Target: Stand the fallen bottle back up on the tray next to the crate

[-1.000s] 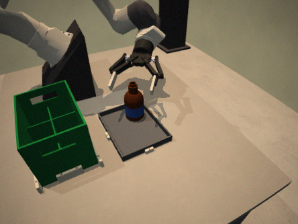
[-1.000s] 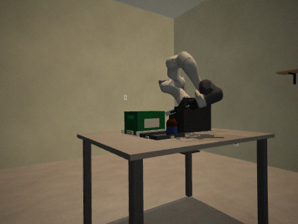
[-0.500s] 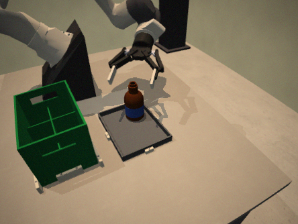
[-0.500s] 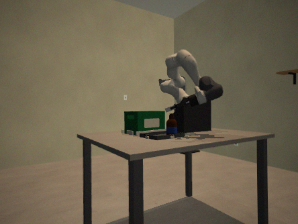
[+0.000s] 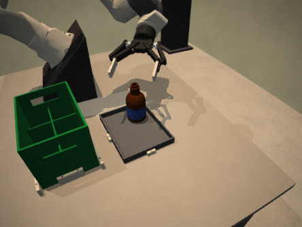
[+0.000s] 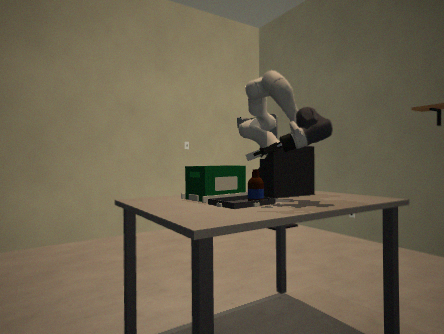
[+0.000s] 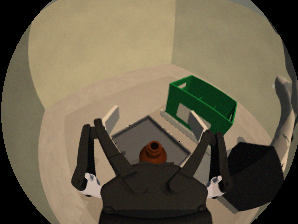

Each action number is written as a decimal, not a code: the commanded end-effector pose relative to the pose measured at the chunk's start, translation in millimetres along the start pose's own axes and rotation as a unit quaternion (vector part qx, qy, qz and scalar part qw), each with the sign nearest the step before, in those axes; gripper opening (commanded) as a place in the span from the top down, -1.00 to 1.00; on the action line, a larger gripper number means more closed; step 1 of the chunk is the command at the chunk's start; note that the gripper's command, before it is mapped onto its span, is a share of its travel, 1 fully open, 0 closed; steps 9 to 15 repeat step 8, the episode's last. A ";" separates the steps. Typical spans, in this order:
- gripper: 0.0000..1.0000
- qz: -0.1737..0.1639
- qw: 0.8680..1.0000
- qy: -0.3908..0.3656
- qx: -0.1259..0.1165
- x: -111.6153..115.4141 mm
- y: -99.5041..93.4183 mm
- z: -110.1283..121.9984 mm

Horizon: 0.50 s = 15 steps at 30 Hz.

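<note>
Notably, blue label on upright bottle (image 5: pixel 136 105) (image 6: pixel 256 187) (image 7: pixel 153 153): 2 views, wrist excluded.

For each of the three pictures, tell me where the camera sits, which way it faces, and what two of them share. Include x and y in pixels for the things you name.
Top: high above the table, facing down at a slant over the green crate (image 5: pixel 64 160) (image 6: pixel 226 170) (image 7: pixel 187 108) and tray (image 5: pixel 149 158) (image 6: pixel 235 205) (image 7: pixel 131 126); arm parts and the open pincer (image 5: pixel 132 71) (image 6: pixel 251 156) (image 7: pixel 154 114) show.
Exterior: off to the side, low, facing nearly level at the table; arm and pincer show.
Wrist: on the arm's wrist, facing out past the pincer's fingers toward the upright bottle's mouth.
Top and exterior share the bottle's blue band.
</note>
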State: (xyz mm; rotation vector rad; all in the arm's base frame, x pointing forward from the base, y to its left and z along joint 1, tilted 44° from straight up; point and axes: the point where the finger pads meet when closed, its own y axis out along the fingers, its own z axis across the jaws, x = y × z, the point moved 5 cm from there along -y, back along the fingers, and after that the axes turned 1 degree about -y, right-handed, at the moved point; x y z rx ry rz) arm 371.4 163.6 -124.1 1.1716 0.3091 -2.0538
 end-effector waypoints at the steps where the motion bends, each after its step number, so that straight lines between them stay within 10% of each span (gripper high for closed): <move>1: -1.00 0.002 1.000 -0.009 0.002 -8.6 -3.6 1.7; 15: -1.00 0.002 1.000 -0.009 0.002 -12.5 -5.0 1.7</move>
